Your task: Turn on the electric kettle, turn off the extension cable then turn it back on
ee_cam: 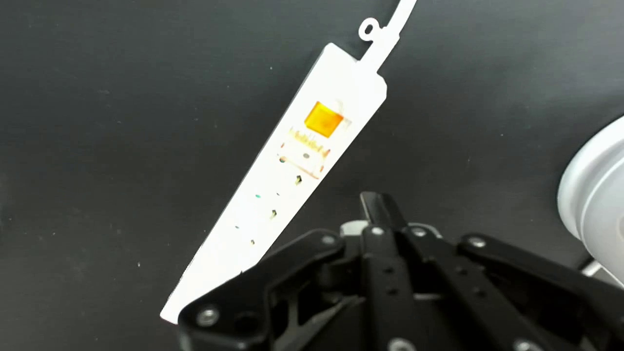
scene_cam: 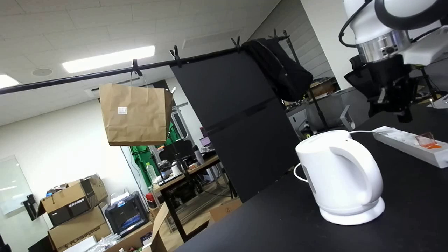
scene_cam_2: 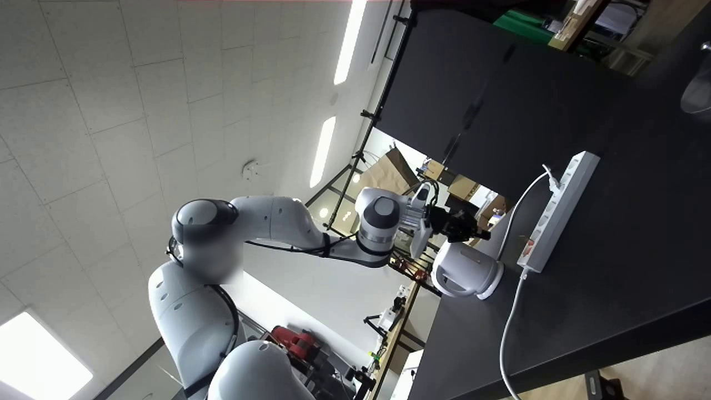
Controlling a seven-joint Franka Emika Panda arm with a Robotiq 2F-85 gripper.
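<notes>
While the gripper point(ee_cam: 382, 214) hangs above the dark surface point(scene_cam: 269, 220), its fingers drawn together and holding nothing, the electric kettle point(scene_cam: 336, 175) stands upright on its base point(scene_cam: 353, 215), near the extension cable point(ee_cam: 278, 190). That lies flat; how its orange switch point(ee_cam: 323, 120) is set is hard to tell in the washed-out wrist view.

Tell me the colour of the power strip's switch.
Orange; the switch shows best in the wrist view.
</notes>
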